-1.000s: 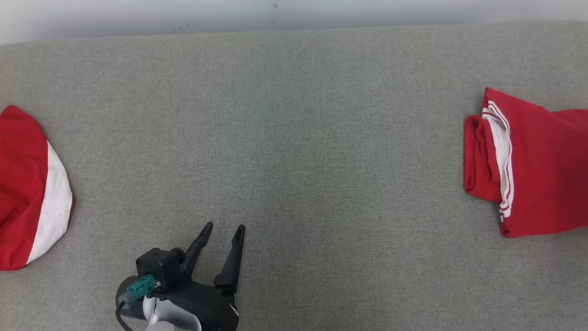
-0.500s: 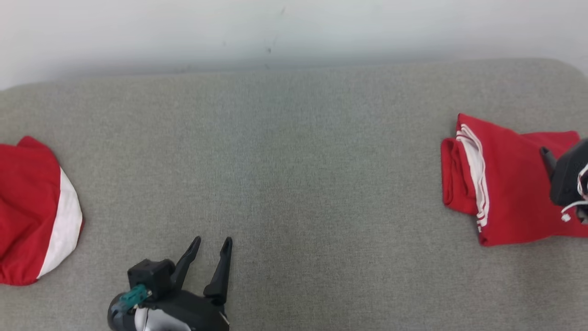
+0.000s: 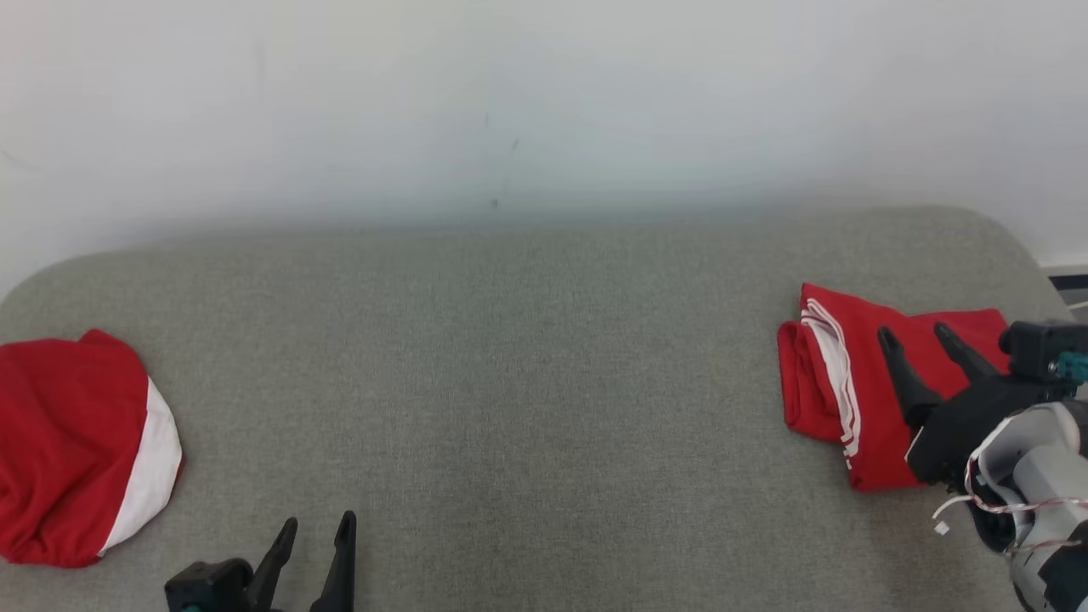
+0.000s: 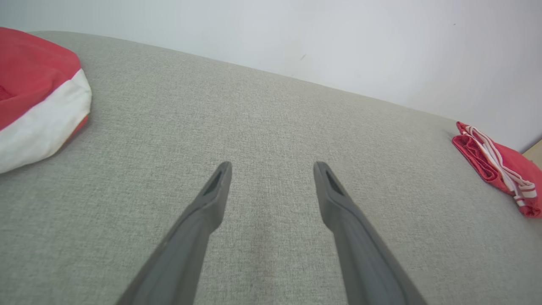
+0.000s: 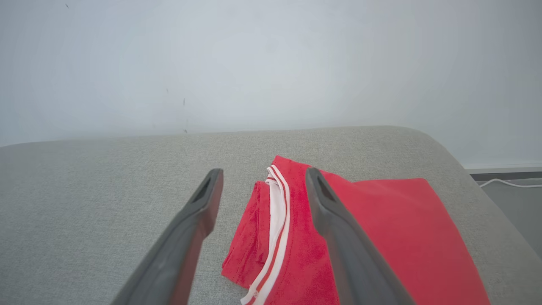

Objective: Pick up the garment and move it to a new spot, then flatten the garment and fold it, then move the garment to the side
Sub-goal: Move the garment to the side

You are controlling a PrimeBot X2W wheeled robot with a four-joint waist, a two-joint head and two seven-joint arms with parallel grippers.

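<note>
A red garment (image 3: 799,382) with white side stripes lies folded into a compact rectangle at the right end of the grey fabric-covered worktop (image 3: 527,382). It sits close to the rounded right edge and well apart from the middle. The right claw (image 3: 915,333) hangs over it with its jaws spread wide and nothing between them. In the right wrist view the two dark fingers point across the striped fold from above. They appear to stand clear of the cloth, though contact at the tips cannot be ruled out.

Folded and set to one side, the garment looks to be where the task wants it, so the last step seems done or nearly so. A wide, empty claw fits that reading, since nothing here needs gripping.

The left claw (image 3: 319,519) sits at the near edge, left of centre. Its jaws are equally wide and empty over bare worktop, probably parked there so as not to disturb anything.

At the left end lies a red and white bundle (image 3: 68,442), a loose rounded heap, unfolded. It is likely a separate piece. With the two cloths at opposite ends, the broad middle of the worktop stays free, which is the room needed for spreading and flattening.
</note>
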